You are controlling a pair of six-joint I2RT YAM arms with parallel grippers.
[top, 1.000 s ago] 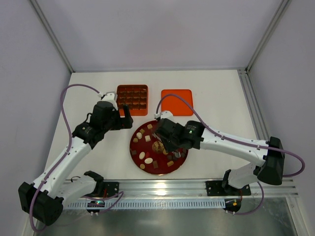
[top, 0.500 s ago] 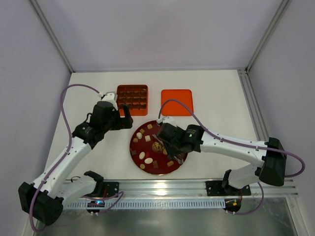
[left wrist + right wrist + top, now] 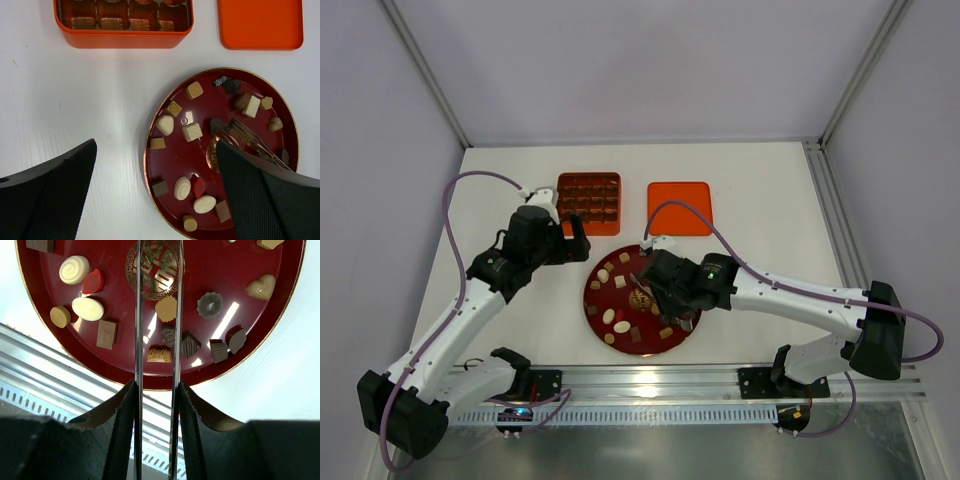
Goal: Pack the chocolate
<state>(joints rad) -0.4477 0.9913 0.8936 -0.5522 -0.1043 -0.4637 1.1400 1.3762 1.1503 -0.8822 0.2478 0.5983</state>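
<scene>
Many small chocolate pieces [image 3: 620, 281] in dark brown, tan and cream lie on a round red plate [image 3: 595, 310]. They also show in the left wrist view [image 3: 192, 132] and the right wrist view [image 3: 80, 308]. My right gripper [image 3: 658, 290] [image 3: 156, 386] is shut on metal tongs [image 3: 138, 315] [image 3: 250, 137] held over the plate's middle. The two tong blades stand apart, with a tan fluted piece [image 3: 166, 309] between them. My left gripper [image 3: 576, 240] [image 3: 156, 150] is open and empty, above the table between the plate and the orange compartment box [image 3: 588, 203] [image 3: 122, 25].
An orange lid [image 3: 680, 207] [image 3: 260, 24] lies flat to the right of the box. The box's cells are formed by a brown plastic tray. A metal rail [image 3: 650, 380] [image 3: 45, 370] runs along the near table edge, just below the plate.
My right gripper has moved with the tongs a little toward the near side of the plate. The left arm has not moved.
</scene>
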